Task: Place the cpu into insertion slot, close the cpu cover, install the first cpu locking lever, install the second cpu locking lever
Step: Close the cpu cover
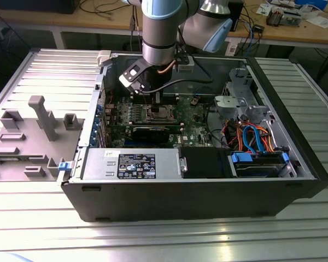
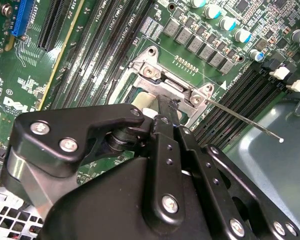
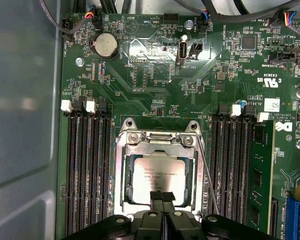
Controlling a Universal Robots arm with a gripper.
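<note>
First wrist view: cpu (image 3: 157, 172) seated, cover (image 3: 124, 175) down, levers left

The cpu lies flat in the socket (image 1: 156, 113), and the cover appears folded down around it, so I judge the first two steps done. One lever (image 2: 245, 120) stands free, its tip raised off the socket's side and not latched. I cannot make out the other lever. The gripper (image 3: 162, 196) sits at the socket's edge, fingers clenched together on nothing, tips over the cpu's rim.

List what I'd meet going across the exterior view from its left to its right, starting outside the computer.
Grey holder tray → labelled power supply box → black block → blue drive cage.
</note>
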